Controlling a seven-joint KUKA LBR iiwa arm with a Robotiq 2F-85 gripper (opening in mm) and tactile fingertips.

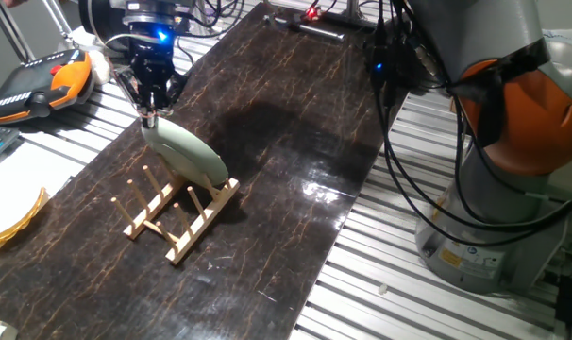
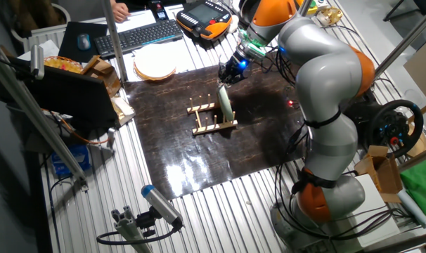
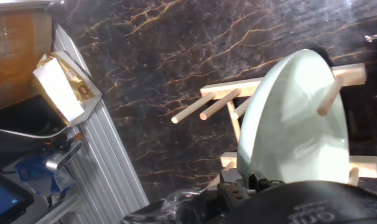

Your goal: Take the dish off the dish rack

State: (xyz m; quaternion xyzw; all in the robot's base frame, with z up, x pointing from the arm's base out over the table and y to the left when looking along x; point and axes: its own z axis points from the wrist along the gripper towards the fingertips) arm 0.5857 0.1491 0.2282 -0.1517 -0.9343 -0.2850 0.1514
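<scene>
In the hand view the gripper [image 3: 251, 183] sat at 6 o'clock, its fingers closed on the near rim of the dish [image 3: 294, 118]. The pale green dish stood on edge in the rack [image 3: 356, 165], filling the frame from 6 toward 1 o'clock, with one peg crossing its face at 2 o'clock and more pegs poking out at 9 o'clock of it. Beyond it lay the dark marbled mat [image 3: 176, 56], and at 10 o'clock a small carton [image 3: 61, 90] rested on the ribbed worktop [image 3: 107, 162].

In one fixed view the rack [image 1: 177, 215] stood on the mat [image 1: 267, 189] slightly left of centre. The dish [image 1: 187, 153] leaned in its far end, tilted toward 10 o'clock, and the gripper [image 1: 150, 115] pinched its upper edge from above (a blue light glowed on the hand). A yellowish plate [image 1: 12, 222] lay at 9 o'clock, and an orange pendant [image 1: 41, 80] at 10 o'clock.

In the other fixed view the dish [image 2: 226, 104] stood edge-on at the right end of the rack [image 2: 206, 118], the gripper [image 2: 224, 81] just above it. The plate [image 2: 155, 65] lay at 11 o'clock, with a keyboard [image 2: 139, 35] farther back.
</scene>
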